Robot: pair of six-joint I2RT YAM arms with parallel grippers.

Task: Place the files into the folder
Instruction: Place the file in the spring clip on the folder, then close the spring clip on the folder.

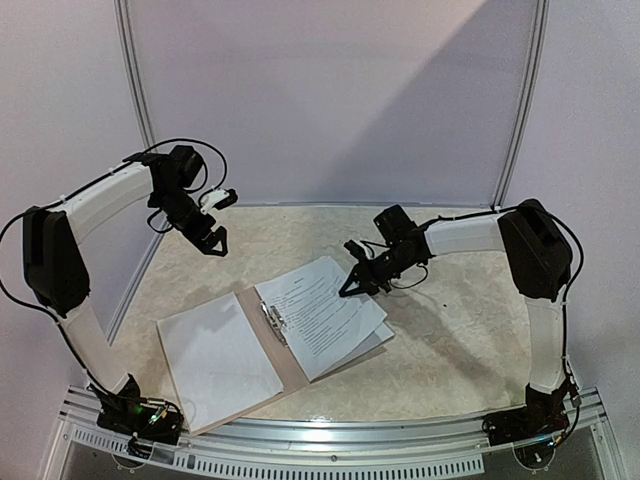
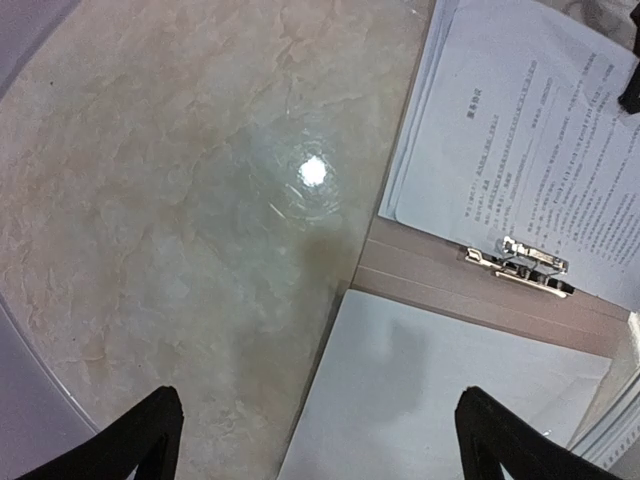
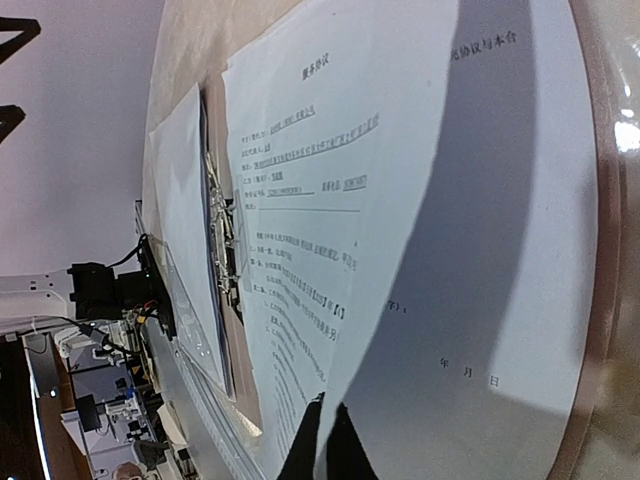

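Pinched shut, seemingly on the files (image 1: 325,318), at the nearer right gripper (image 1: 350,286). Lengthwise from there toward the bases, over the folder (image 1: 262,345). Wide open, empty, at the left gripper (image 1: 212,246).

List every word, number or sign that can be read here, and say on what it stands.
"服务协议": heading of the top sheet of the files.
"年 月 日": near the foot of the sheet beneath.
"协议与本合": end of one line on that lower sheet, probably.
Body lines: too small and blurred to read.
On the folder and its clip: no text seen.
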